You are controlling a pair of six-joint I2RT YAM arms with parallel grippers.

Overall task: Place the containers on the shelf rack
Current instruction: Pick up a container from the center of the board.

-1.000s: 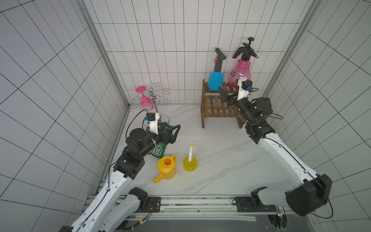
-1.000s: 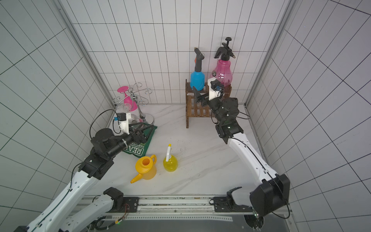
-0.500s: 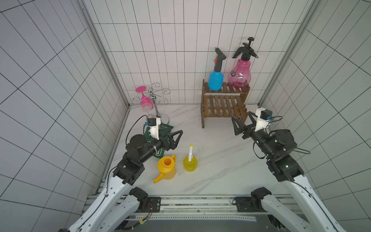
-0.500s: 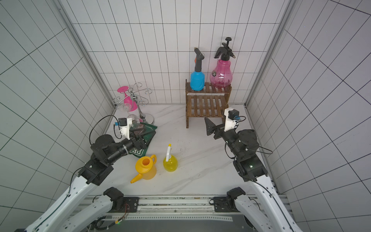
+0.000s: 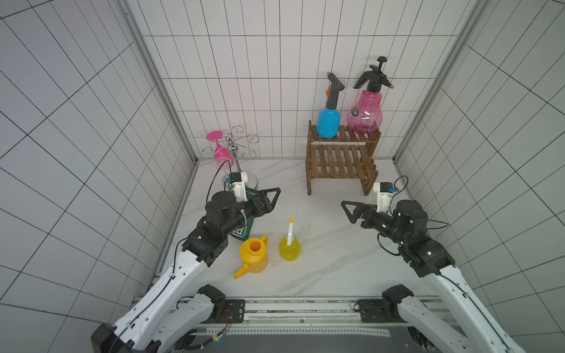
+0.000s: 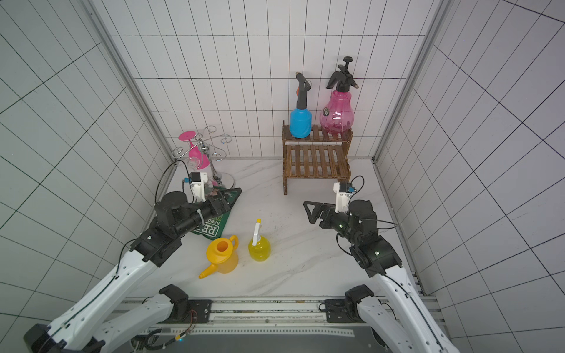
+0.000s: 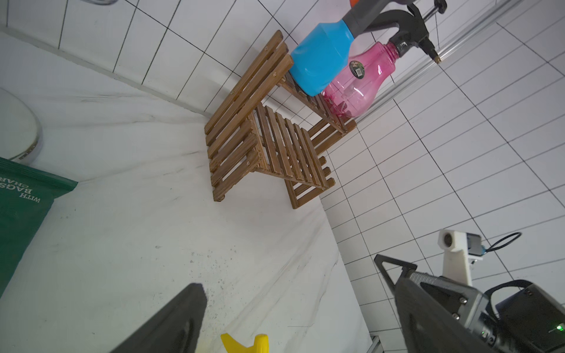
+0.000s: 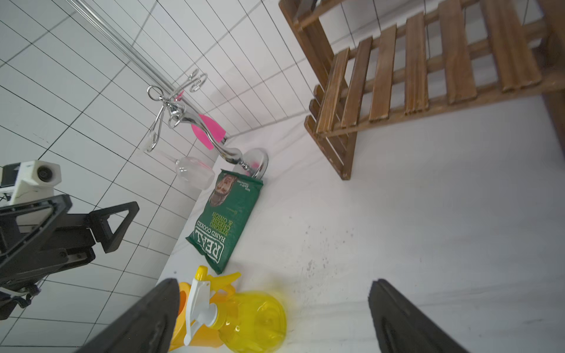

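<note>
White marble table (image 5: 324,244). Rack (image 5: 341,159) stands at the back wall, with blue sprayer (image 5: 328,123) and pink sprayer (image 5: 364,114) upright side by side on its top shelf. Near the front, can (image 5: 253,255) and yellow bottle (image 5: 289,249) stand just beside each other. Snack bag (image 6: 215,224) lies flat at left, glass holder (image 8: 253,162) behind it.

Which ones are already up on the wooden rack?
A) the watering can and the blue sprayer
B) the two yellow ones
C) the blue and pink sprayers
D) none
C: the blue sprayer and pink sprayer stand atop the shelf rack, while the watering can and yellow bottle sit on the table.
</note>
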